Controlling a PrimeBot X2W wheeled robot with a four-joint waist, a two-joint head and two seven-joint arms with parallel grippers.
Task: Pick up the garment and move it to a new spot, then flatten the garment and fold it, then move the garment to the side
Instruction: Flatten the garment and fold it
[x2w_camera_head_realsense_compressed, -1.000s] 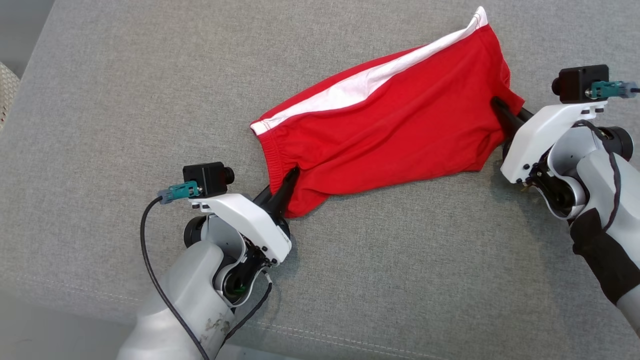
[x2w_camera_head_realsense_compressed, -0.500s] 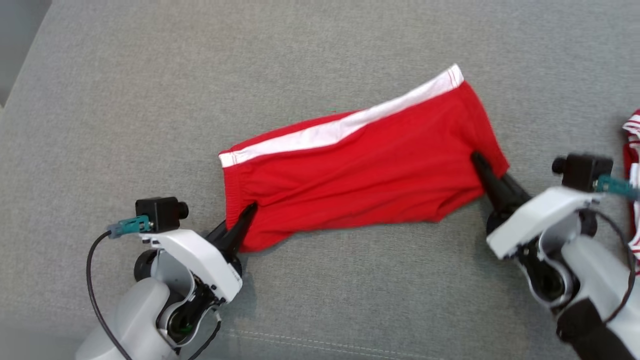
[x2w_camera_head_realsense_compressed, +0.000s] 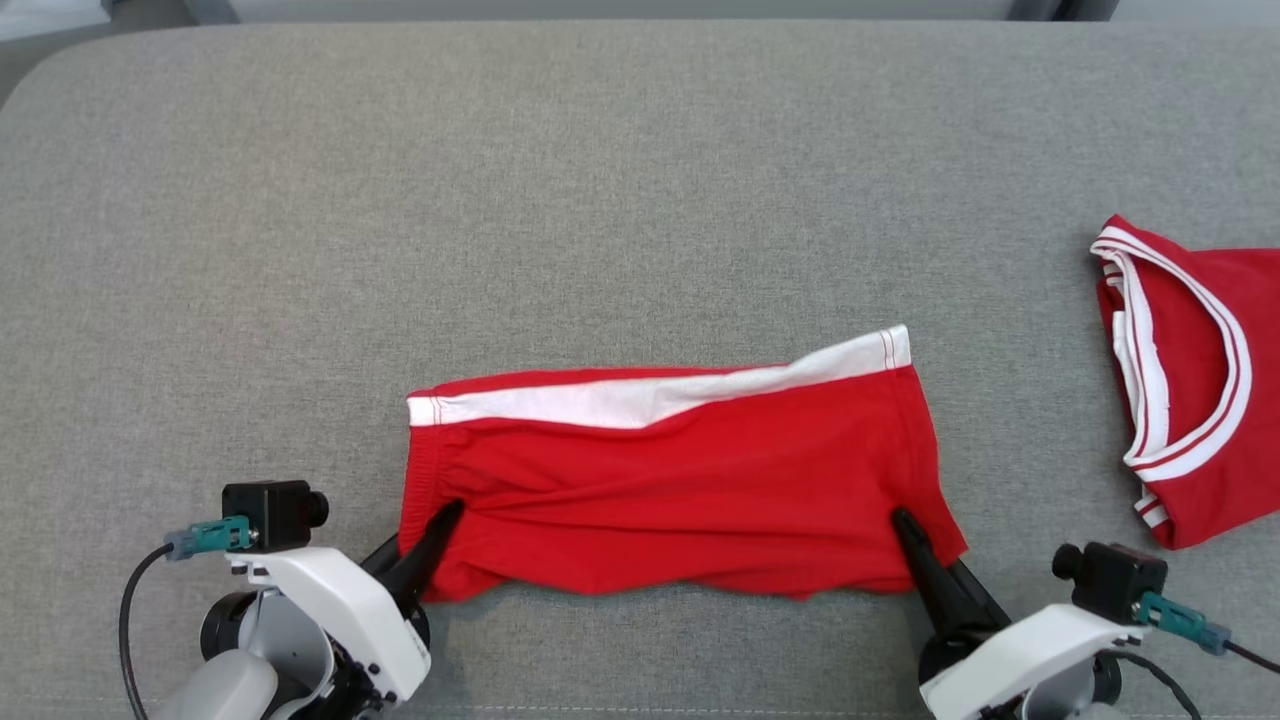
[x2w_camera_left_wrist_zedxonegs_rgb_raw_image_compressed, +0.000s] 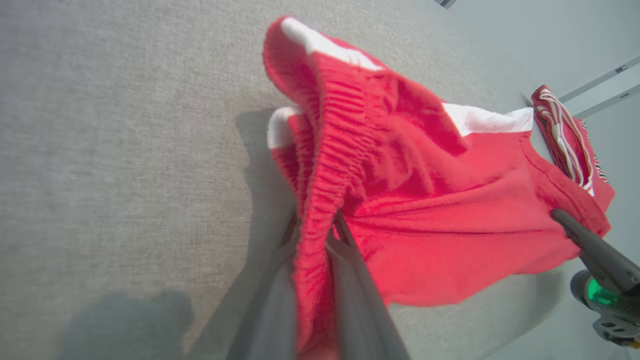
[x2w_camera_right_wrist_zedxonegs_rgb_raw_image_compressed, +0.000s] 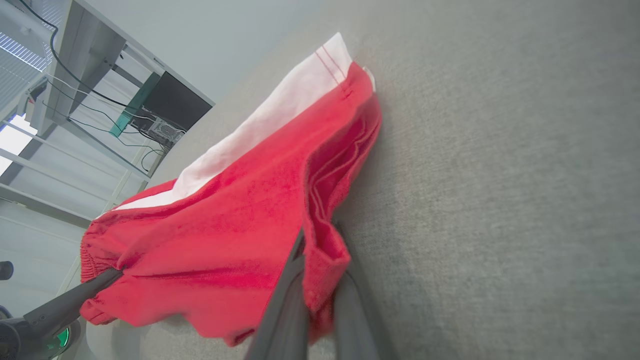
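Observation:
The garment (x2w_camera_head_realsense_compressed: 680, 490) is a pair of red shorts with a white side stripe, folded in half and stretched left to right on the grey cushion. My left gripper (x2w_camera_head_realsense_compressed: 445, 517) is shut on its elastic waistband end at the lower left corner; the left wrist view shows the waistband (x2w_camera_left_wrist_zedxonegs_rgb_raw_image_compressed: 315, 235) pinched between the fingers. At the lower right corner my right gripper (x2w_camera_head_realsense_compressed: 905, 525) is shut on the leg hem, which bunches between the fingers (x2w_camera_right_wrist_zedxonegs_rgb_raw_image_compressed: 320, 280) in the right wrist view. The near edge is lifted slightly.
A second red garment with white-trimmed collar (x2w_camera_head_realsense_compressed: 1190, 390) lies at the right edge of the grey cushion (x2w_camera_head_realsense_compressed: 600, 200). The cushion's far edge runs along the top, its front seam near the bottom. A desk frame with cables (x2w_camera_right_wrist_zedxonegs_rgb_raw_image_compressed: 75, 75) stands beyond.
The camera has turned, and both grippers have carried the shorts nearer and levelled them, so they now lie straight across. The second red garment has come into view at the right.

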